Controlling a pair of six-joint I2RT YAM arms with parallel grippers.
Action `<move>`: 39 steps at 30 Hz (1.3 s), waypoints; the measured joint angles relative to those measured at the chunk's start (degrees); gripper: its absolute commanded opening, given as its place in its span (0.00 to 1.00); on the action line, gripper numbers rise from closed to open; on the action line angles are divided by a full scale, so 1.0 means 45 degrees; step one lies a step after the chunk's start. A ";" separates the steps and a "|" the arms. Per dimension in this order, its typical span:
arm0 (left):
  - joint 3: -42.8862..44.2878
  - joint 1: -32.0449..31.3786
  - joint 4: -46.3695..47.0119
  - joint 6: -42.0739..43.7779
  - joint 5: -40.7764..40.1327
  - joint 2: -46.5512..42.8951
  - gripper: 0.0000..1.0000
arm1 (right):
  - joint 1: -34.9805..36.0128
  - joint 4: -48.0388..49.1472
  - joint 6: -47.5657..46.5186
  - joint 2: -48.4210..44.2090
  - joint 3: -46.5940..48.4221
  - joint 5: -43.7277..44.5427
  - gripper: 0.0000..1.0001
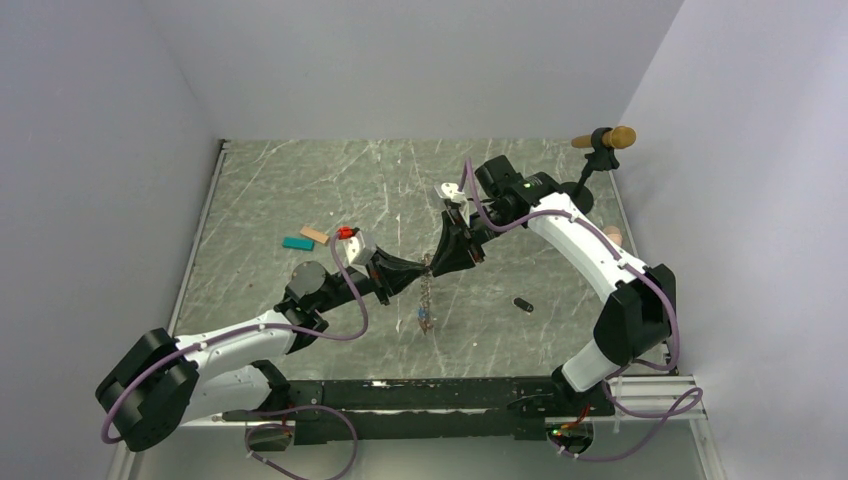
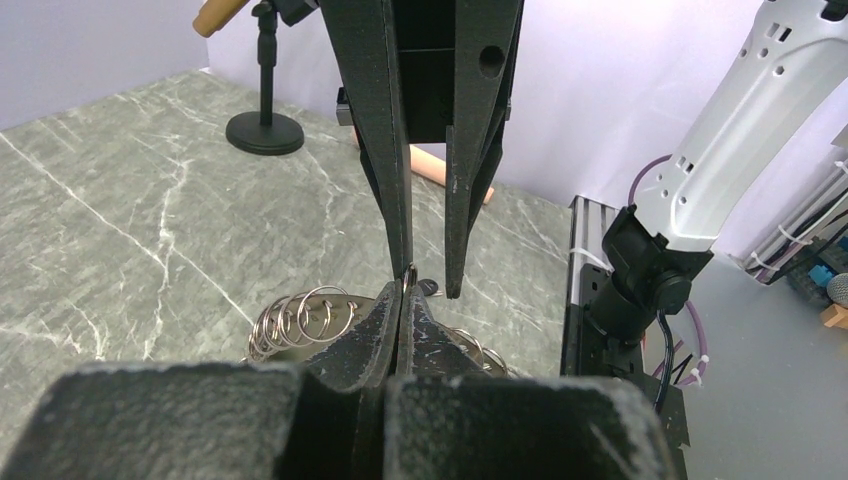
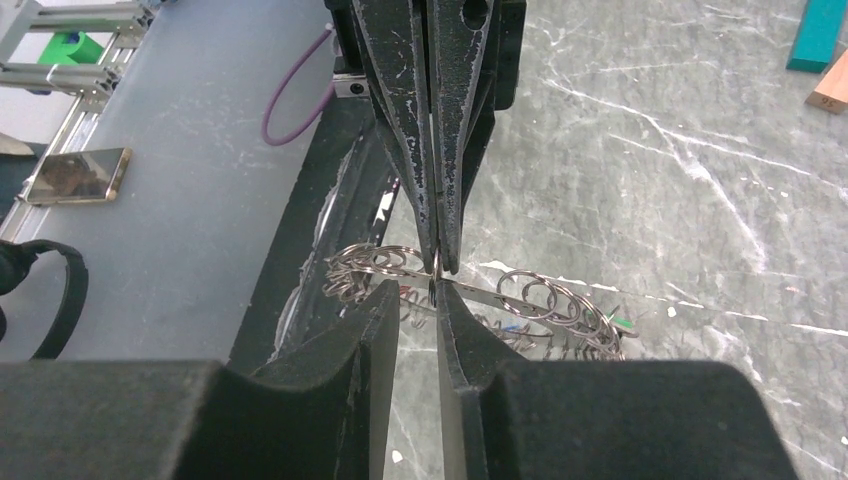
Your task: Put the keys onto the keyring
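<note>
While the left gripper [image 2: 403, 298] clamps the keyring [image 3: 545, 297], the right gripper [image 3: 434, 302] straddles it ajar.

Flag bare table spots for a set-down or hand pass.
Far left: bare table between the back wall and the teal block. Near right: bare strip between the black key and the right arm. Crowded: centre, where left claw and right claw meet on the keyring.

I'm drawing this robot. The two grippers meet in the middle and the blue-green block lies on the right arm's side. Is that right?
No. The left gripper and right gripper do meet in the middle, but the blue-green block lies on the left arm's side, beside the tan block. The top view shows it.
</note>
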 measured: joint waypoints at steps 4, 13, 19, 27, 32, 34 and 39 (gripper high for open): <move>0.0005 0.0000 0.0005 0.0000 0.0005 0.0000 0.00 | 0.0000 0.0039 0.0034 0.0000 -0.0010 -0.0010 0.24; 0.0005 0.0000 0.0005 0.0000 0.0039 0.0000 0.00 | 0.0000 0.0092 0.0087 0.0000 -0.0063 -0.0010 0.24; 0.0005 0.0000 0.0000 0.0005 0.0044 0.0000 0.00 | 0.0000 0.0131 0.0121 0.0000 -0.0068 -0.0010 0.24; 0.0053 0.0000 -0.0024 0.0005 0.0058 0.0000 0.00 | 0.0000 0.0185 0.0121 0.0000 -0.0073 -0.0010 0.11; 0.0126 0.0000 -0.0053 0.0005 0.0102 0.0019 0.00 | -0.0005 0.0228 0.0102 0.0000 -0.0073 -0.0010 0.00; 0.0126 0.0000 -0.0058 0.0005 0.0165 0.0019 0.00 | -0.0005 0.0228 0.0117 0.0000 -0.0078 -0.0005 0.00; 0.0136 0.0000 -0.0078 0.0005 0.0277 0.0019 0.03 | 0.0000 0.0219 0.0112 0.0000 -0.0083 -0.0005 0.00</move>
